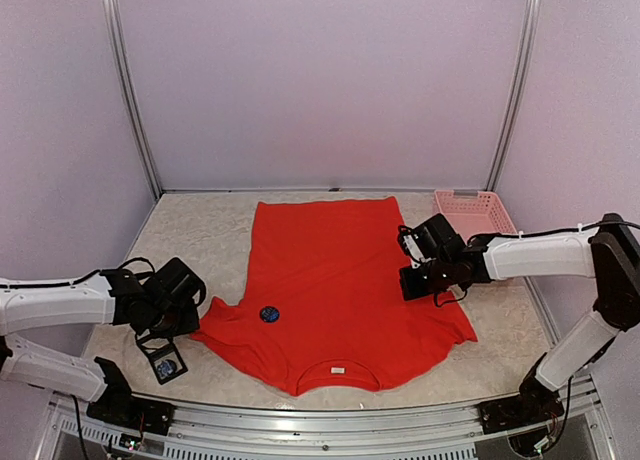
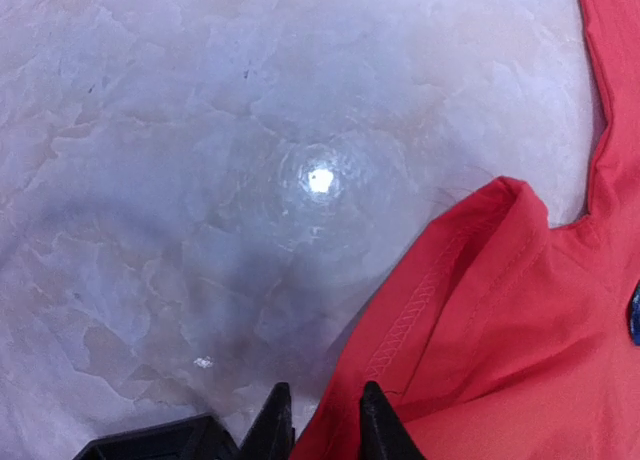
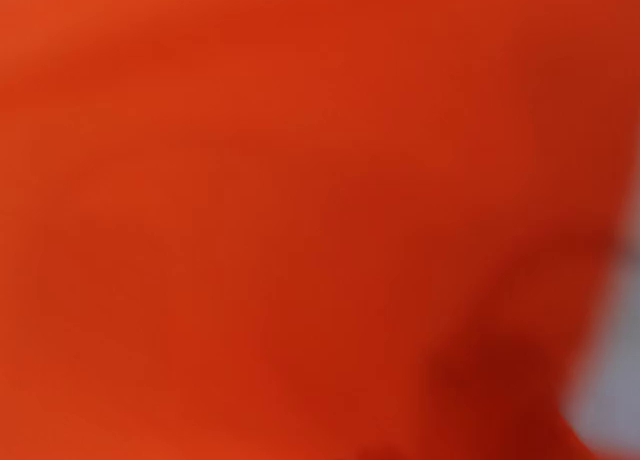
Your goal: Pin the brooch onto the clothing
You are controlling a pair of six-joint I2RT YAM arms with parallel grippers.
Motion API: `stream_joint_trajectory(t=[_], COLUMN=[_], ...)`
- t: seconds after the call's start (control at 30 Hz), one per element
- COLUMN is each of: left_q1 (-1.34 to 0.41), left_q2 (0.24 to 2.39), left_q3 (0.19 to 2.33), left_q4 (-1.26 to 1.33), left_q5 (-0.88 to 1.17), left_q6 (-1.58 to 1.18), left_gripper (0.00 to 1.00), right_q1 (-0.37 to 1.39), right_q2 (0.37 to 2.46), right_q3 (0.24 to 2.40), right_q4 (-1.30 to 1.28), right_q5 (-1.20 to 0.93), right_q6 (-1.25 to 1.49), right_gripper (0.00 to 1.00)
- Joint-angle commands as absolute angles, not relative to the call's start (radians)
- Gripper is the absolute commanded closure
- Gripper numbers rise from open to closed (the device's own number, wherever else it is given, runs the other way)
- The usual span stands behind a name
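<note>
The red T-shirt [image 1: 335, 285] lies flat on the table, neckline with its white label [image 1: 338, 370] toward the near edge. A small round dark blue brooch [image 1: 269, 314] sits on the shirt near the left sleeve; a sliver of it shows in the left wrist view [image 2: 634, 315]. My left gripper [image 1: 192, 322] is low at the left sleeve [image 2: 480, 280], jaws a little apart [image 2: 322, 420] with the sleeve's hem edge between them. My right gripper [image 1: 408, 280] is moving low over the shirt's right side; its wrist view shows only blurred red cloth [image 3: 300, 220], fingers hidden.
A pink slotted basket [image 1: 475, 212] stands at the back right. A small open black box [image 1: 165, 363] with something blue inside lies near the left arm. The marbled tabletop [image 2: 250, 180] lies left of the sleeve.
</note>
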State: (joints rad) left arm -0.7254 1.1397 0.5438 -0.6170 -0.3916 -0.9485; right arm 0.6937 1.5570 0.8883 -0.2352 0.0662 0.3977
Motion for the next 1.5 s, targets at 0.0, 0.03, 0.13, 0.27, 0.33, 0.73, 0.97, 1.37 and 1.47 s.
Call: stream_joint_trajectory(t=[0.0, 0.03, 0.13, 0.27, 0.33, 0.73, 0.97, 1.37, 1.47], left_q1=[-0.745, -0.76, -0.819, -0.931, -0.979, -1.023, -1.042, -1.002, -1.031], left_q2=[1.11, 1.107, 1.121, 1.198, 1.258, 1.699, 1.53, 1.322, 1.289], left_q3=[0.628, 0.652, 0.711, 0.74, 0.739, 0.775, 0.827, 0.806, 0.793], left_q4=[-0.691, -0.693, -0.713, -0.62, -0.531, -0.529, -0.542, -0.662, -0.823], left_q5=[-0.539, -0.563, -0.609, -0.56, -0.482, -0.314, -0.321, -0.561, -0.582], left_q6=[-0.981, -0.975, -0.974, -0.898, -0.829, -0.75, -0.727, -1.047, -1.284], left_gripper=[0.7, 0.67, 0.62, 0.69, 0.7, 0.79, 0.71, 0.31, 0.28], right_q1=[0.67, 0.661, 0.641, 0.593, 0.561, 0.506, 0.519, 0.558, 0.558], right_q2=[1.47, 1.466, 1.448, 1.467, 1.509, 1.601, 1.514, 1.414, 1.479], right_q3=[0.798, 0.785, 0.742, 0.681, 0.676, 0.78, 0.864, 1.209, 1.313], right_q4=[-0.442, -0.47, -0.501, -0.422, -0.388, -0.432, -0.502, -0.556, -0.57], right_q5=[0.251, 0.268, 0.308, 0.269, 0.258, 0.341, 0.231, -0.067, -0.092], right_q6=[0.514, 0.524, 0.547, 0.532, 0.515, 0.474, 0.421, 0.297, 0.211], right_gripper=[1.0, 1.0, 1.0, 1.0, 1.0, 1.0, 1.0, 0.29, 0.18])
